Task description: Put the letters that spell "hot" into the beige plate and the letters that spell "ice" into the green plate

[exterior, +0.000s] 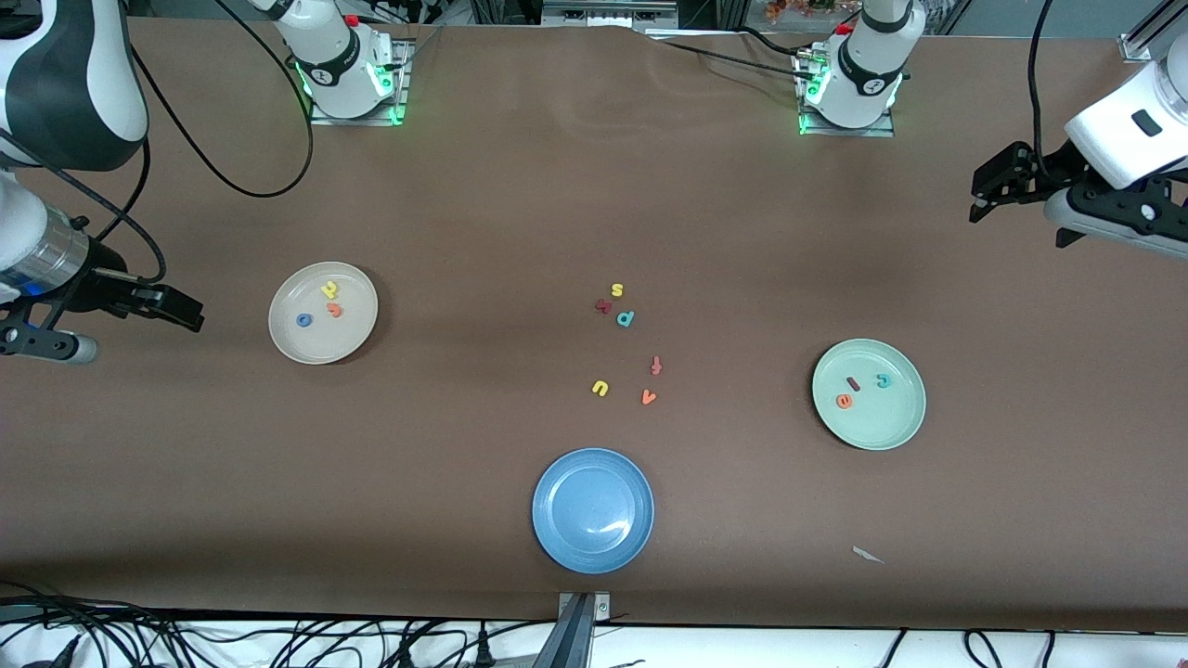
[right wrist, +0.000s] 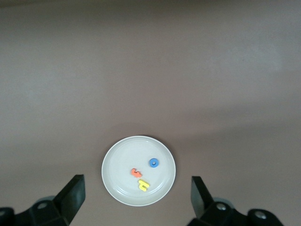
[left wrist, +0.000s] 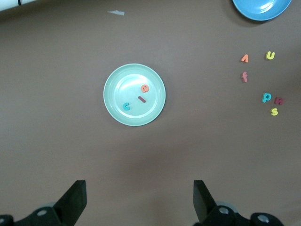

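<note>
With h, o, t lying in the beige plate [exterior: 322, 313] and i, c, e in the green plate [exterior: 869, 394], both well apart from either arm, left gripper [exterior: 1021, 199] and right gripper [exterior: 130, 315] hover near opposite tabletop ends, fingers spread empty.

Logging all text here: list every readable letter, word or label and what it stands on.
"h", "o", "t": foam letters in the beige plate.
"i", "c", "e": in the green plate.
"s", "p", "f", "u", "v": loose on the table.
A dark red letter beside the p: unreadable.
No printed labels legible.
</note>
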Tool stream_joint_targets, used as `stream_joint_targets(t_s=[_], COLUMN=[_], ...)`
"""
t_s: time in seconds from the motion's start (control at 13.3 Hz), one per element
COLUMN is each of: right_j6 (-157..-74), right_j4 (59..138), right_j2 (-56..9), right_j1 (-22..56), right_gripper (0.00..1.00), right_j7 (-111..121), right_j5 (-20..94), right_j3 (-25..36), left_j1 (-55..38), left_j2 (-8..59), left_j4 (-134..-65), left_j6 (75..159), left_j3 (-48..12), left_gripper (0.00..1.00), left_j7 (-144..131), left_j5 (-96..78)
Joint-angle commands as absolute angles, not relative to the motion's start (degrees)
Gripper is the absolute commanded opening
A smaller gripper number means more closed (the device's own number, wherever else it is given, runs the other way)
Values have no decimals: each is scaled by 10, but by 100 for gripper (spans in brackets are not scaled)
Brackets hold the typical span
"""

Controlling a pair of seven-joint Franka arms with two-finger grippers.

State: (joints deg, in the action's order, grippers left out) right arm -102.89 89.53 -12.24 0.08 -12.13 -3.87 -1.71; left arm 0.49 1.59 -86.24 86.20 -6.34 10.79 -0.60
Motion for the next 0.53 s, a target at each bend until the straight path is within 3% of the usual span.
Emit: stream_joint_targets(t_s=[0.0, 0.45], right_j6=[-1026, -1028], right_j4=[901, 902], right_j2=[-113, -113], right_j1=[-8, -7], right_gripper=[100, 99], right_j7=[-122, -123], right_j5=[-38, -38], right_j3=[-25, -25], left_j1=[-13, -8], left_j2=[3, 4], left_j4=[-878, -879], left_j6=[856, 846], left_j3=[-49, -47], left_gripper=[100, 100], left_j7=[121, 122], left_j5=[-19, -15])
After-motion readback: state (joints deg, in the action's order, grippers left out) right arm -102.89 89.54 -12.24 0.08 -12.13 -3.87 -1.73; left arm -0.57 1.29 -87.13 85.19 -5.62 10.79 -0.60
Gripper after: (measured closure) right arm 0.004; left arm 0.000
